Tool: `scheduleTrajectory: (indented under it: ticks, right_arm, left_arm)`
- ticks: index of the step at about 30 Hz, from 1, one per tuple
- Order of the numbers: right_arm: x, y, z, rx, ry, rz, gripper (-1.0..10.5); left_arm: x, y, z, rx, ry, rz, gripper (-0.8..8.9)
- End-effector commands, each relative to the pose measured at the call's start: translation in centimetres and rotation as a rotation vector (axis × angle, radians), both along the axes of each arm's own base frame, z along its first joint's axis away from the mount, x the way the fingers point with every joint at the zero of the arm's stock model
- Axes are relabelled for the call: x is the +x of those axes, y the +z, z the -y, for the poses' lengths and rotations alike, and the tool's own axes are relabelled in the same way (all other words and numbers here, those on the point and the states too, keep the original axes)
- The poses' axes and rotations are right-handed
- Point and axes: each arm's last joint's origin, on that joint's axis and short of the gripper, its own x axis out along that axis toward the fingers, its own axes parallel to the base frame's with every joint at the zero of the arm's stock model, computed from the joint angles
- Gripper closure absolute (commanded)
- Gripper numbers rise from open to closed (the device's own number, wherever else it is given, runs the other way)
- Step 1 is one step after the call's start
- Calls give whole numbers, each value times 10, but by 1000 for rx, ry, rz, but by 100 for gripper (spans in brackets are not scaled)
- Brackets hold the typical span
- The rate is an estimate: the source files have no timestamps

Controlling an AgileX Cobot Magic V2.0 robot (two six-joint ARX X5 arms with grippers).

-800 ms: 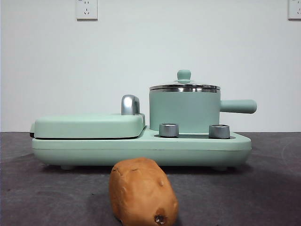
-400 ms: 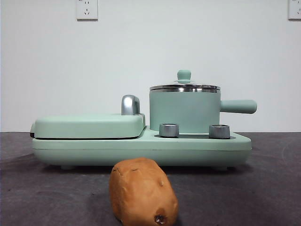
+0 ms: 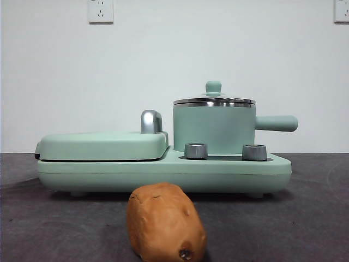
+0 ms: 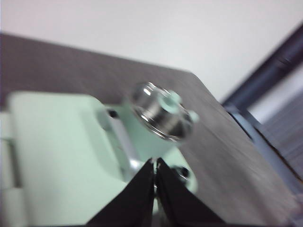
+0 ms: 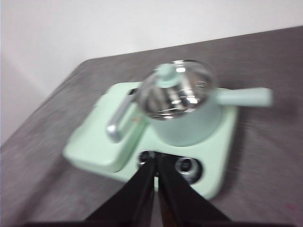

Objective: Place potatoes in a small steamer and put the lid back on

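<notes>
Lid (image 3: pixel 214 100) sat on the small steamer (image 3: pixel 214 128), potato (image 3: pixel 166 222) lay on the table before it, left gripper (image 4: pixel 155 171) and right gripper (image 5: pixel 156 165) hung above it, jaws closed, empty.

A staged test bench rather than a kitchen: a bare dark grey table (image 3: pixel 305 218) against a blank white wall (image 3: pixel 174 54) with two sockets (image 3: pixel 100 10), holding one mint-green cooker (image 3: pixel 163 166).
</notes>
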Motion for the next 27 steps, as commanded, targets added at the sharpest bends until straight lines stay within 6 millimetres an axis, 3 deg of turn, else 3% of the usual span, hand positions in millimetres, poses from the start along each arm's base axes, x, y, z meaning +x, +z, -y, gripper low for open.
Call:
scheduleTrajectory:
  ticks: [1,11,13,17,20,27]
  right_arm:
    - [7,7,-2,-18,99,27,935]
    - [17,7,-3,2,148,4,925]
    - [17,7,-3,0,142,4,848]
    - [18,7,-3,-5,122,0,588]
    - [18,7,-3,-5,122,1,518]
    - [18,7,-3,-4,123,1,514]
  left_arm:
    - [8,9,4,-8,-93,-8,805]
    - [23,0,13,47,-166,-21,787]
    - [24,-1,14,57,-174,-15,736]
    - [27,-3,16,61,-180,-26,470]
    - [28,-4,18,60,-190,-33,306]
    - [35,-6,28,25,-219,-63,302]
